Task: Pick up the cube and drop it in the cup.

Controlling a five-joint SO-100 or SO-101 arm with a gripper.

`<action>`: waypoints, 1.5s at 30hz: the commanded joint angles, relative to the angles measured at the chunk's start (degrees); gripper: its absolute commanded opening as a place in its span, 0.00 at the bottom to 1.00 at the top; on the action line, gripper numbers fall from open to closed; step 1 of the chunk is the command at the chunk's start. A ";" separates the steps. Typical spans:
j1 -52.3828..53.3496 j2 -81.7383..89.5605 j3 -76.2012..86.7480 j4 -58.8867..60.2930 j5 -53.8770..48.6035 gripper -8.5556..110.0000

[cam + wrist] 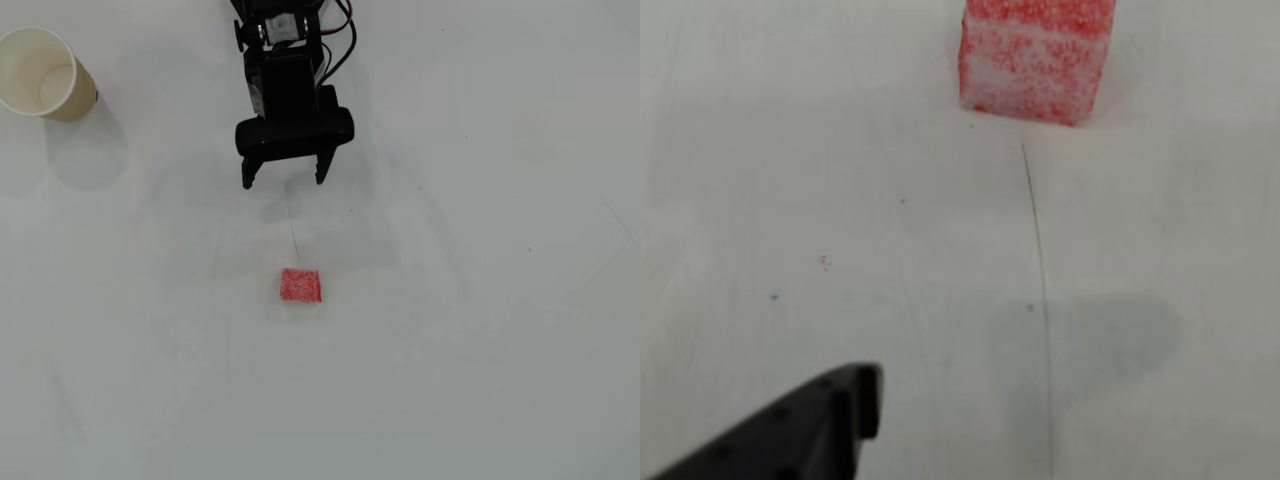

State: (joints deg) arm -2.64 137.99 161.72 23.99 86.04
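The cube (pixel 300 285), a small red speckled block, lies flat on the white table near the middle of the overhead view. My gripper (pixel 285 181) hangs above the table just beyond it, open, its two black fingers spread wide with nothing between them. In the wrist view the cube (pixel 1035 60) sits at the top edge, cut off by the frame, and one black finger (pixel 805 430) shows at the lower left. The cup (pixel 42 72), cream-white inside with a tan wall, stands at the far upper left, well away from the gripper.
The white table (pixel 480 330) has a thin dark line (pixel 1038 290) running from the cube toward the gripper. The arm's black body and cables (pixel 290 50) enter from the top edge.
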 commanded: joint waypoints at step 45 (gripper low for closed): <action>-1.41 -52.91 -44.21 -19.78 0.53 0.38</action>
State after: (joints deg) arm -4.31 84.81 126.04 6.59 86.04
